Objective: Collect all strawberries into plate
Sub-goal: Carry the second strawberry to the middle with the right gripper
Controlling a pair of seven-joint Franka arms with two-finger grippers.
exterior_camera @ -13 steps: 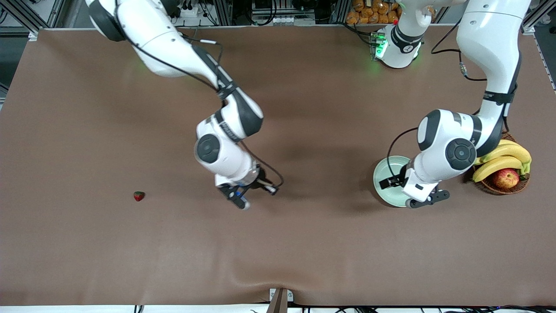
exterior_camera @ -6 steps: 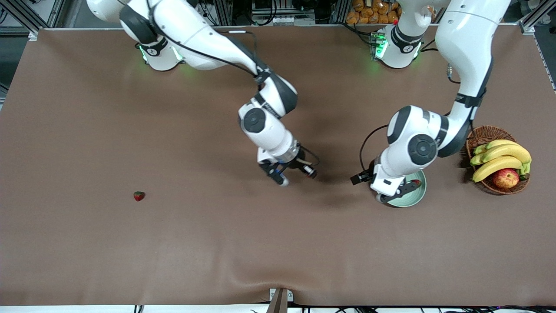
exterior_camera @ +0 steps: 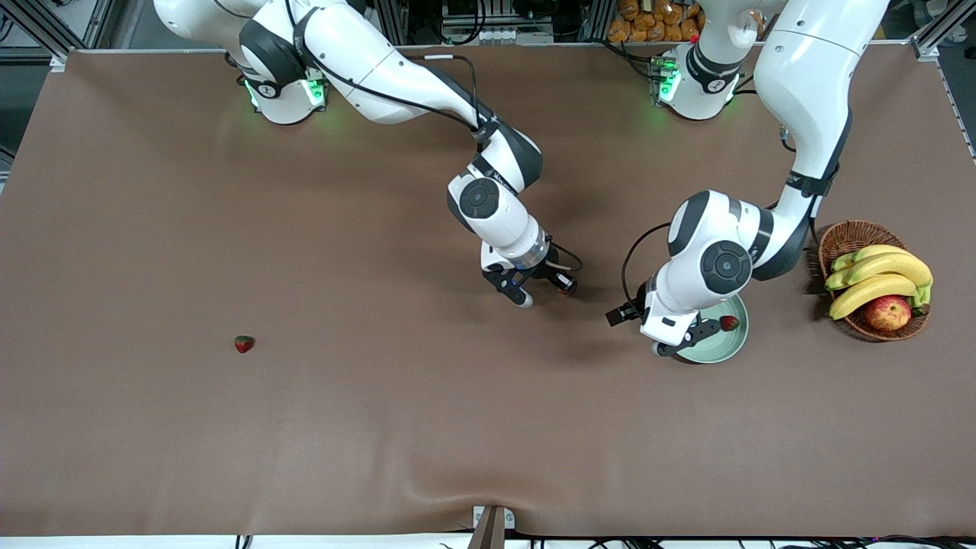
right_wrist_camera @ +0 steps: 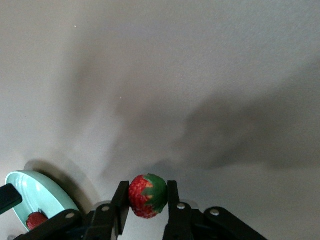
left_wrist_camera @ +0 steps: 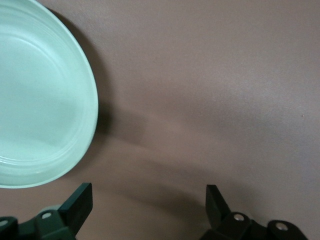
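A robot lab: two big white robot arms (exterior_camera: pixel 427 84) bolted on a wide brown table (exterior_camera: pixel 305 427), grey metal frame bars (exterior_camera: pixel 30 23) and black cables (exterior_camera: pixel 473 15) along the top edge.

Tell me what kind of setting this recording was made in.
Most likely a robotics lab bench, not a kitchen: a brown mat table framed by metal rails, cabling along its edge, and staged props, namely a mint plate, scattered strawberries and a wicker fruit basket.
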